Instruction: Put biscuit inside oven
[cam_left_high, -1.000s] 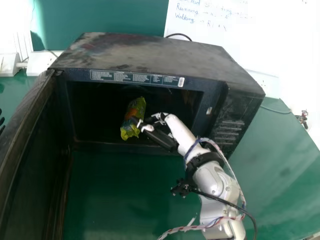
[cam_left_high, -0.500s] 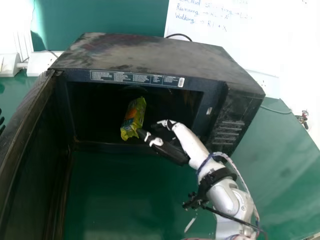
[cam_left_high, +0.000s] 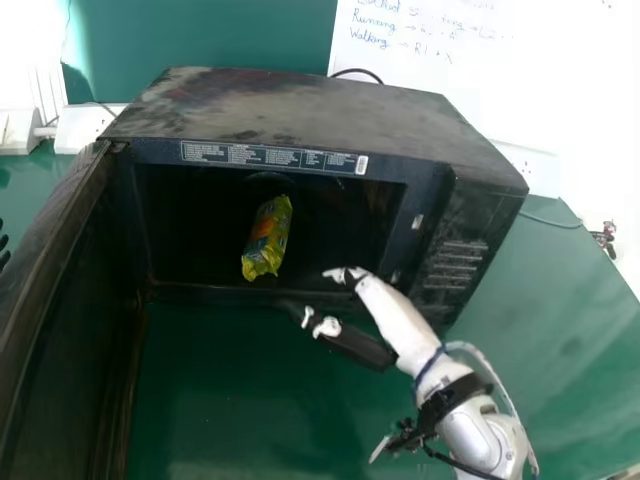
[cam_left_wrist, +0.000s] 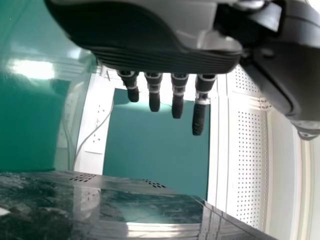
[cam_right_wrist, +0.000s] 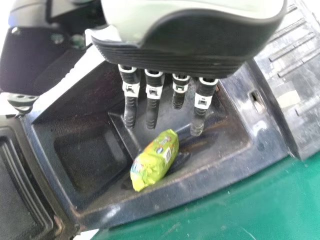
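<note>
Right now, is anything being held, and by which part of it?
Nothing: left hand and right hand are open, and the biscuit packet lies inside the oven.

The biscuit packet (cam_left_high: 267, 237) has a crinkled, shiny plastic wrapper. The oven (cam_left_high: 300, 105) looks like painted metal on top, dull and smudged, with a smooth, faintly glossy front frame. The worktop (cam_left_high: 560, 330) is smooth and glossy. The right hand (cam_left_high: 355, 345) pairs smooth, hard plastic with ridged, matt, rubbery-looking fingers (cam_right_wrist: 152, 112).

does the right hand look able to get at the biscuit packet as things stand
Probably yes: the right hand is just outside the oven, its door swung open, and nothing seems to stand between it and the packet.
</note>
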